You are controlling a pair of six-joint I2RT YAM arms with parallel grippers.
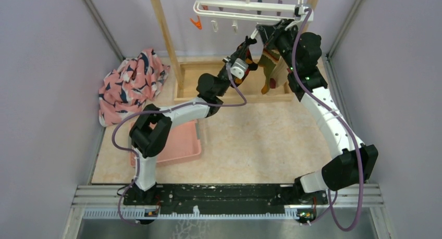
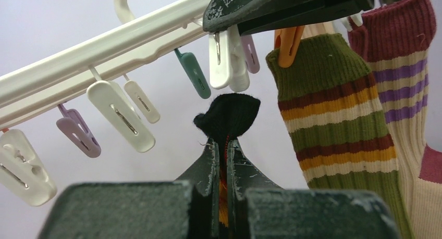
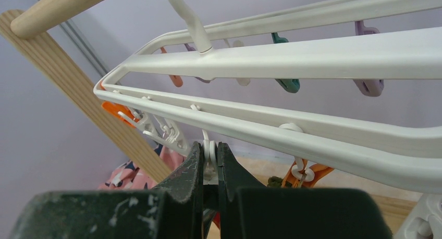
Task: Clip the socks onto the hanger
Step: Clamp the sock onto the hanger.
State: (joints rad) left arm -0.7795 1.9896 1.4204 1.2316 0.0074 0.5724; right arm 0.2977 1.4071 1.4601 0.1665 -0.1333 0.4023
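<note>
Two striped socks [image 2: 333, 119] and a white clip [image 2: 220, 62] near the black sock [image 2: 228, 114].

White hanger [image 3: 312, 57]; olive sock [image 2: 333, 93] striped red and yellow, beige sock [image 2: 412, 109] purple.

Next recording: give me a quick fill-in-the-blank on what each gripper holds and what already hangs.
1. The left gripper is shut on a sock whose visible tip is ____.
2. The right gripper pinches a ____ clip on the hanger.
3. The peg holding the olive-green striped sock is ____.

Missing words: black; white; orange.
</note>
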